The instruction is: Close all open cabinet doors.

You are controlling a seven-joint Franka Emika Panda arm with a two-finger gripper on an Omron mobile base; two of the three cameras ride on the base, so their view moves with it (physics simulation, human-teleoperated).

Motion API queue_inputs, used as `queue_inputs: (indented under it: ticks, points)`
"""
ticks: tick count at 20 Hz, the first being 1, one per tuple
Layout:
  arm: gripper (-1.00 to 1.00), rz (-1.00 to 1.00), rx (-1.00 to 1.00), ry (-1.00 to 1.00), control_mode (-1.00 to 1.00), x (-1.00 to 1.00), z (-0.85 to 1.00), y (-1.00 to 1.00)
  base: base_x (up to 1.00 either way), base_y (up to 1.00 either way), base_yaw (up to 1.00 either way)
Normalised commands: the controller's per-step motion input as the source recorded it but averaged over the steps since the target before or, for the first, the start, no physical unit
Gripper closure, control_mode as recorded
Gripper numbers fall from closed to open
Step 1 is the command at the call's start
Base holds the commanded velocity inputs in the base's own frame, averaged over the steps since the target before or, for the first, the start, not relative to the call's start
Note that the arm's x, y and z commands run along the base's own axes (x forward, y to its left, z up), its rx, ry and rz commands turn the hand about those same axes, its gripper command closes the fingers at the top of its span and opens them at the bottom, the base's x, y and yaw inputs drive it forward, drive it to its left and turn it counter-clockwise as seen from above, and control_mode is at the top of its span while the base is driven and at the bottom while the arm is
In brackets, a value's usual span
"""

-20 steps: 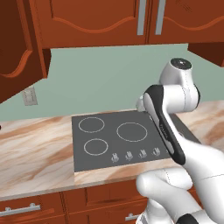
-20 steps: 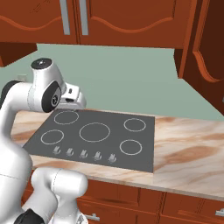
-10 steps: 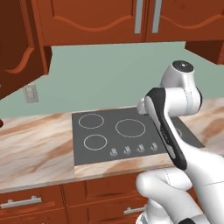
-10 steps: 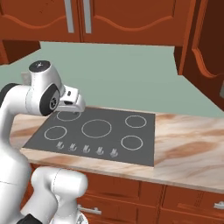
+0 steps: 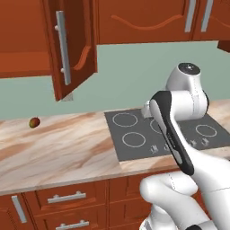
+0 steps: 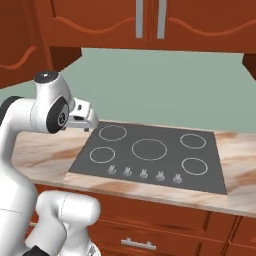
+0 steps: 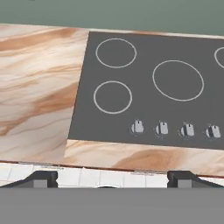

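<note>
Black cooktop [image 5: 152, 134] set into the marble counter [image 5: 58, 148], centre-right of the left base frame, knobs [image 7: 175, 129] in a row along its near edge. Small round reddish-green fruit [image 5: 34, 122] on the counter at left, near the green back wall [image 6: 160, 90]. Drawer fronts [image 5: 67, 197] with short silver handles along the bottom.

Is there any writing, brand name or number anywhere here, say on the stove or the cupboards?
None can be read.
Stove top: plain white rings, no lettering.
Stove knobs: no readable marks.
Open cupboard door: bare wood and a silver handle.
Counter: marble pattern, no text.
</note>
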Motion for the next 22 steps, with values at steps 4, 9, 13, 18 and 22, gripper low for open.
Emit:
queue_inputs:
  ticks: [4, 9, 13, 18, 22]
  points:
    - [-1.00, 0.00, 0.00, 0.00, 1.00, 0.00, 0.00, 0.00, -0.38, 0.70, 0.00]
    - [-1.00, 0.00, 0.00, 0.00, 1.00, 0.00, 0.00, 0.00, -0.88, 0.47, 0.00]
    - [-1.00, 0.00, 0.00, 0.00, 1.00, 0.00, 0.00, 0.00, -0.59, 0.58, 0.00]
    - [-1.00, 0.00, 0.00, 0.00, 1.00, 0.00, 0.00, 0.00, -0.25, 0.66, 0.01]
    - [-1.00, 0.00, 0.00, 0.00, 1.00, 0.00, 0.00, 0.00, -0.22, 0.53, 0.01]
